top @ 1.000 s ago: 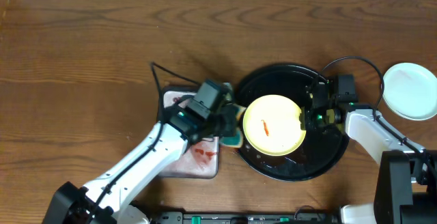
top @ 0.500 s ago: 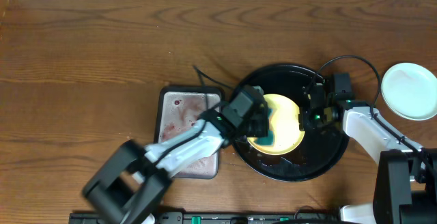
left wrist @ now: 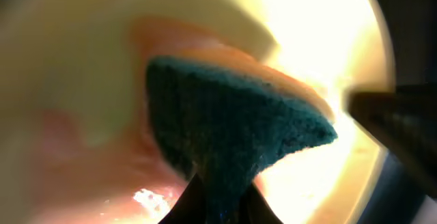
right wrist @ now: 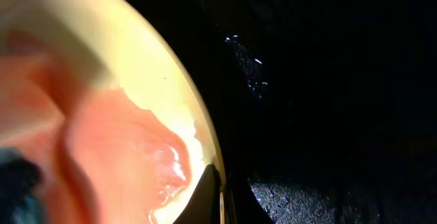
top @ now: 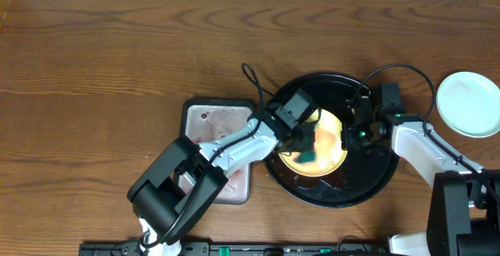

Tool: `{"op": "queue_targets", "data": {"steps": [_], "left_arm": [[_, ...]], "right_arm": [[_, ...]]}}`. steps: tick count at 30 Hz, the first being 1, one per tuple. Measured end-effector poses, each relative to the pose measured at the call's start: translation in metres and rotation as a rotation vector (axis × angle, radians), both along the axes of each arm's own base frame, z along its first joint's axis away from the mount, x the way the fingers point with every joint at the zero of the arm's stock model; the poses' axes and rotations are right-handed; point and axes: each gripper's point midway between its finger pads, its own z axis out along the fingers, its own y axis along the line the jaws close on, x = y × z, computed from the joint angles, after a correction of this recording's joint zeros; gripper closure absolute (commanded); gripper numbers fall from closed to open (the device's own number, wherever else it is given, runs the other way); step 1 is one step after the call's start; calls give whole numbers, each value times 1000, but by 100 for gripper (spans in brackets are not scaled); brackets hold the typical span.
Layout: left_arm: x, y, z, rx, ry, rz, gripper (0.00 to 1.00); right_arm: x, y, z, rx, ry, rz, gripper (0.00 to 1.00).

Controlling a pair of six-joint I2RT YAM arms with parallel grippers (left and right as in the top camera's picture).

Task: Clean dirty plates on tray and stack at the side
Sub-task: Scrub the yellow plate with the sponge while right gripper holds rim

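The pale yellow plate (top: pixel 330 143) lies inside the large black tray (top: pixel 375 182). It is smeared with red-orange (left wrist: pixel 89 169) and this also shows in the right wrist view (right wrist: pixel 123 149). My left gripper (top: pixel 307 143) is shut on the teal sponge (left wrist: pixel 225 135) and presses it on the yellow plate (left wrist: pixel 82 39). My right gripper (top: pixel 349 133) is shut on the yellow plate's right rim (right wrist: pixel 205 149). A mint-white plate (top: pixel 469 104) lies on the bare wood at the far right. A third plate is not visible.
A small rectangular grey tray (top: pixel 219 131) with red stains sits left of the black tray, partly under my left arm. The left arm's cable (top: pixel 254 80) loops above it. The black tray's floor is wet (right wrist: pixel 300 190).
My left gripper has carried the teal sponge from the grey tray rightward onto the yellow plate, and the red streak is now smeared. The right gripper has stayed on the plate's rim.
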Motion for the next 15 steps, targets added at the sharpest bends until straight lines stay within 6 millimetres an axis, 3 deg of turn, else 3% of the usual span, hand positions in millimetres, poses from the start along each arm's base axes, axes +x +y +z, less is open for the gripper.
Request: {"op": "queue_targets", "data": {"steps": [3, 7, 10, 15], "left_arm": [[10, 26, -1, 124, -16, 39, 92], [18, 41, 1, 204, -55, 37, 93], [21, 40, 1, 203, -73, 32, 93], [26, 14, 1, 82, -90, 8, 93]], "right_arm": [[-1, 1, 0, 0, 2, 3, 99], [-3, 6, 1, 15, 11, 11, 99], [-4, 7, 0, 17, 15, 13, 99], [-5, 7, 0, 16, 21, 9, 99]]}}
